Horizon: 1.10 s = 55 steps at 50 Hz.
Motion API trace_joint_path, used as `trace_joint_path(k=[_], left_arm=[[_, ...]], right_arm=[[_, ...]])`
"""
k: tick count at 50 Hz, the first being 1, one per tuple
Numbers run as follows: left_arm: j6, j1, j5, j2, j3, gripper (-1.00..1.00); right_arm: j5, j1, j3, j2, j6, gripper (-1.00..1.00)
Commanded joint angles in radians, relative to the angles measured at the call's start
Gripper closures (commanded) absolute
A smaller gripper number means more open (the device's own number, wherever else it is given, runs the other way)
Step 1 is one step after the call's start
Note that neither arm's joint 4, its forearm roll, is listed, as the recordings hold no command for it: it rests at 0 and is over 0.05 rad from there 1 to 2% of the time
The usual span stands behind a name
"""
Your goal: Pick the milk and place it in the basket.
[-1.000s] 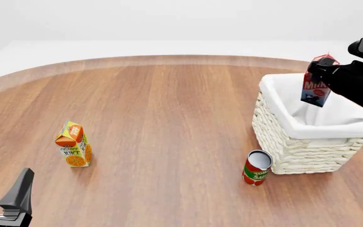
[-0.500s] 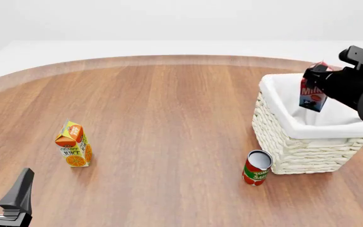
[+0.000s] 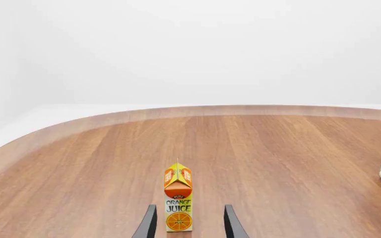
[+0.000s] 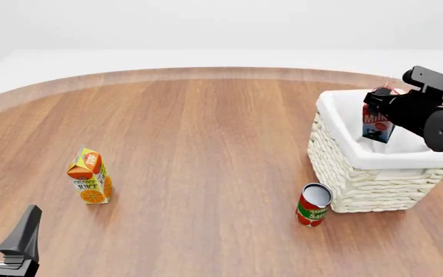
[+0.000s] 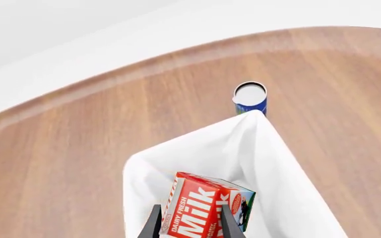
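While your right gripper [image 4: 380, 109] held the milk [image 4: 377, 122] at the right edge of the front frame, its fingers were closed on the upper part of the carton, one on each side. The milk hung tilted over the open basket [image 4: 337, 173], and its blue-green base seemed already below the white rim, though I could not tell if it touched the lining. In the right wrist view the milk [image 5: 207, 208] sat at the bottom center, between the two fingers [image 5: 153, 224], with the white cloth behind it.

To do this step well, I think you needed to lower the carton more toward the middle of the basket, not near the left wall, and open the fingers only when the base was close to the floor. A drop from height could make it tip, or bounce against the rim.

The left gripper [image 3: 188, 223] was at the bottom center of its own view, fingers open and empty, with the juice [image 3: 178, 199] just ahead of them. The can [image 4: 313, 204] stood at the lower right of the front view, just beside the basket's near corner, so a straight lift out afterwards was the safer way.
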Motion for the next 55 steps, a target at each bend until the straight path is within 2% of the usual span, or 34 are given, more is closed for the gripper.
trace_joint_path(k=[1, 18, 36, 49, 50, 55], left_arm=[[0.000, 0.000, 0.000, 0.000, 0.000, -1.00], [0.000, 0.000, 0.000, 0.000, 0.000, -1.00], [0.000, 0.000, 0.000, 0.000, 0.000, -1.00], [0.000, 0.000, 0.000, 0.000, 0.000, -1.00], [0.000, 0.000, 0.000, 0.000, 0.000, -1.00], [0.000, 0.000, 0.000, 0.000, 0.000, -1.00]], right_arm=[[-0.022, -0.004, -0.035, 0.043, 0.017, 1.00], [-0.049, 0.003, -0.041, 0.125, 0.029, 1.00], [-0.048, -0.009, -0.040, 0.149, 0.011, 1.00], [-0.044, -0.005, -0.041, 0.146, 0.024, 1.00], [-0.044, 0.011, -0.037, 0.143, 0.033, -1.00], [-0.043, 0.002, -0.041, 0.142, 0.024, -1.00]])
